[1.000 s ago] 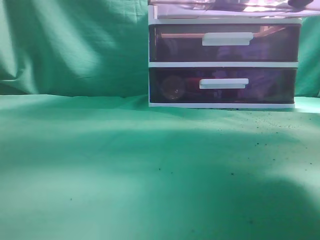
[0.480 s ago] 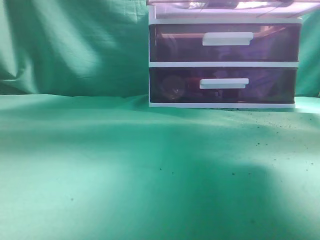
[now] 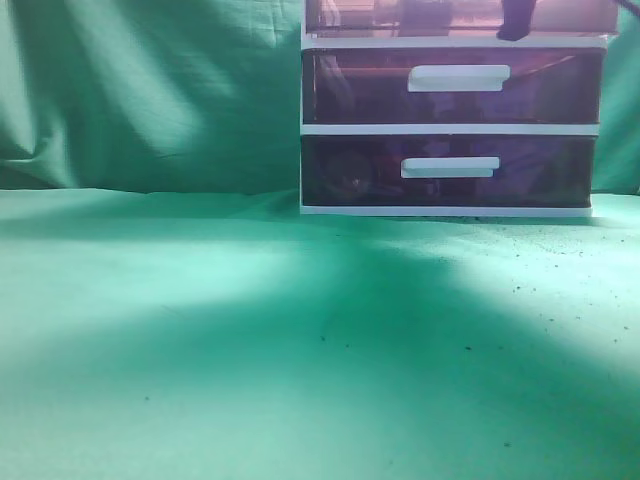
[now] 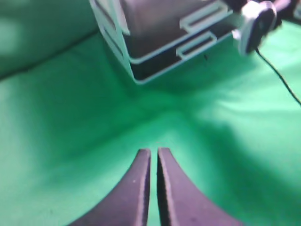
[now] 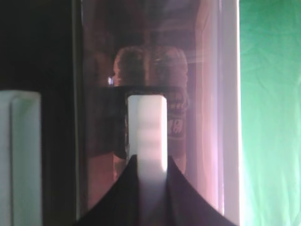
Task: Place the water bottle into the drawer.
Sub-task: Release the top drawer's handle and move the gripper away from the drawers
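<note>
The right gripper clasps the white bar handle of the drawer; behind its purple front the water bottle lies inside (dimly visible); the left gripper hangs pressed closed, empty, above the green cloth.

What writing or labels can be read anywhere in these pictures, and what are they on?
No text can be read.
The water bottle, seen through the drawer front behind the white handle in the right gripper, has a dark label with pale marks, too blurred to read.
The lower drawers and green cloth show no writing.
</note>
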{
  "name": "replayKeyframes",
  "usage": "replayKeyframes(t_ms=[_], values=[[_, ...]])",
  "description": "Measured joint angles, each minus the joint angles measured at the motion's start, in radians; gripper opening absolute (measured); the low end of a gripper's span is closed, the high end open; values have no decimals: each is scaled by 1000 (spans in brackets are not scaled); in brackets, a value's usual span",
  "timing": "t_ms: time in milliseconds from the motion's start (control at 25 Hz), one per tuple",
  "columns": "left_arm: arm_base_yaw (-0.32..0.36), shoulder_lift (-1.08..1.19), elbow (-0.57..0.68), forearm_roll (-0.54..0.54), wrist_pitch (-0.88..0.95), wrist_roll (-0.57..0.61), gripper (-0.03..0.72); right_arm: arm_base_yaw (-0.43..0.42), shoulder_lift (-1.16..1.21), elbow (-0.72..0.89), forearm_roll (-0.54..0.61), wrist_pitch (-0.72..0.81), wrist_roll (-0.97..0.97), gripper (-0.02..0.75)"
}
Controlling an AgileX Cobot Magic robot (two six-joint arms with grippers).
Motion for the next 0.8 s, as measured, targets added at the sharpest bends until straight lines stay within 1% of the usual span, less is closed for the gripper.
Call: replayKeyframes(t_ms=[160,240,280,320,440,520,560,680,720,800], values=[[0,-127,225,2,-82,-28,0,0,27,-32,-2,-2,31,83],[0,-173,303,8,-106,-52,0,0,29,-34,3,0,42,83],[0,-187,336,13,-116,-65,0,-3,29,-34,7,0,58,148],[0,-200,362,22,-121,-78,0,-4,29,-34,8,0,75,185],[0,-213,384,39,-124,-94,0,-9,29,-36,12,7,108,357],[0,-214,384,54,-130,-99,0,-9,29,-36,8,28,115,451],[0,-214,384,59,-132,-99,0,-9,29,-36,4,34,117,484],[0,-217,384,68,-144,-100,0,-6,29,-29,2,41,126,480],[0,-217,384,72,-145,-100,0,1,29,-20,2,41,129,520],[0,-217,387,74,-146,-100,0,22,23,-2,4,46,134,506]])
